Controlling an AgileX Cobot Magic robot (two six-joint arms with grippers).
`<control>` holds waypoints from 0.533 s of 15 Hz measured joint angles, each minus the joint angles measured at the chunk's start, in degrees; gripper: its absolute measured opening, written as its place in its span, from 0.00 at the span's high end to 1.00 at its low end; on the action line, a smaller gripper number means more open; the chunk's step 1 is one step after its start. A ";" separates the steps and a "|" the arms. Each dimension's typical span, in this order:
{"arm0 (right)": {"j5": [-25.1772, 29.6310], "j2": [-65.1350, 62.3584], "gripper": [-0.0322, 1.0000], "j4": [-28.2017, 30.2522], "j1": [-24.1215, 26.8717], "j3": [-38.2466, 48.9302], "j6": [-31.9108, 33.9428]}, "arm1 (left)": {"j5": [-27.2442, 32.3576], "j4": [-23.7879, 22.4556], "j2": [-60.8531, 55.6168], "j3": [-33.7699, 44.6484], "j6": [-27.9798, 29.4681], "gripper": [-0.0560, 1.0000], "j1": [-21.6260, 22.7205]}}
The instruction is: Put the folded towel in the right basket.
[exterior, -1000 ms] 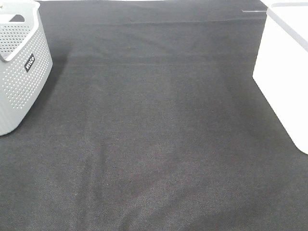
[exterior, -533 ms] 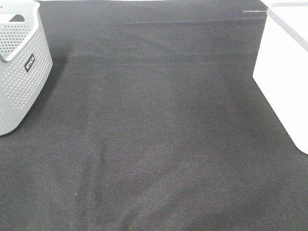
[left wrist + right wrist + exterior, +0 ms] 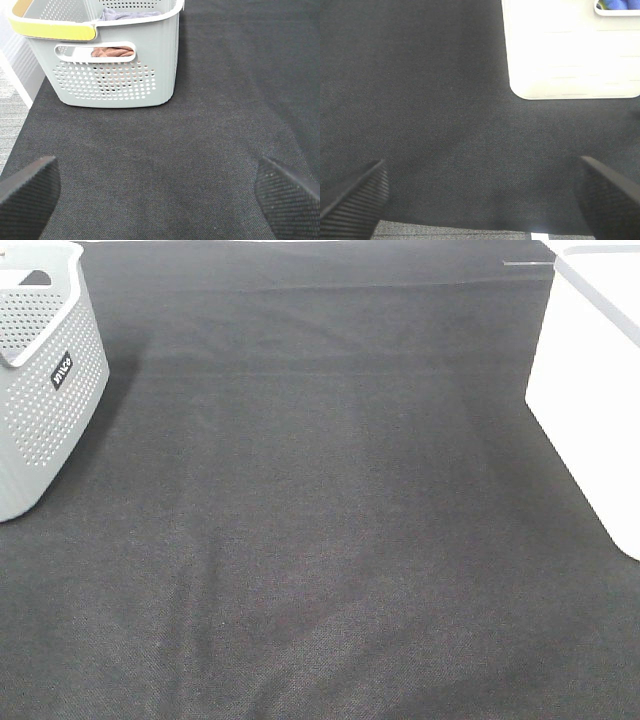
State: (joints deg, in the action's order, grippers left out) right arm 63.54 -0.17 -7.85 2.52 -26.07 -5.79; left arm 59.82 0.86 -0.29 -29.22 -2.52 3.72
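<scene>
No towel lies on the black table cloth (image 3: 330,500). The white right basket (image 3: 590,390) stands at the right edge; in the right wrist view (image 3: 570,50) something blue (image 3: 617,5) shows through its handle slot. My right gripper (image 3: 480,200) is open and empty, hovering over bare cloth short of that basket. My left gripper (image 3: 159,200) is open and empty over bare cloth in front of the grey perforated left basket (image 3: 115,80). A brown cloth (image 3: 111,51) shows through that basket's handle slot and a grey-purple cloth (image 3: 125,14) lies inside. Neither gripper shows in the exterior view.
The grey basket (image 3: 40,390) stands at the left edge of the table and has a yellow handle (image 3: 55,27). The table's near edge and grey floor (image 3: 445,232) show in the right wrist view. Floor also lies beside the table's left edge (image 3: 12,105).
</scene>
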 joint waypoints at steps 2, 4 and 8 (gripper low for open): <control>0.00 0.00 0.03 0.00 0.00 0.00 -0.46 | 0.00 0.00 0.00 0.00 0.00 0.01 0.00; 0.00 0.00 0.03 0.11 0.00 0.00 -2.75 | 0.00 0.00 0.00 0.00 0.00 0.01 0.00; 0.00 0.00 0.03 0.46 0.00 0.00 -4.24 | 0.00 0.00 0.00 0.00 0.00 0.01 0.00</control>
State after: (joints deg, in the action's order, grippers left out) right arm 63.54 -0.17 -7.39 2.52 -26.07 -10.03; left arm 59.82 0.86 -0.29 -29.22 -2.52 3.72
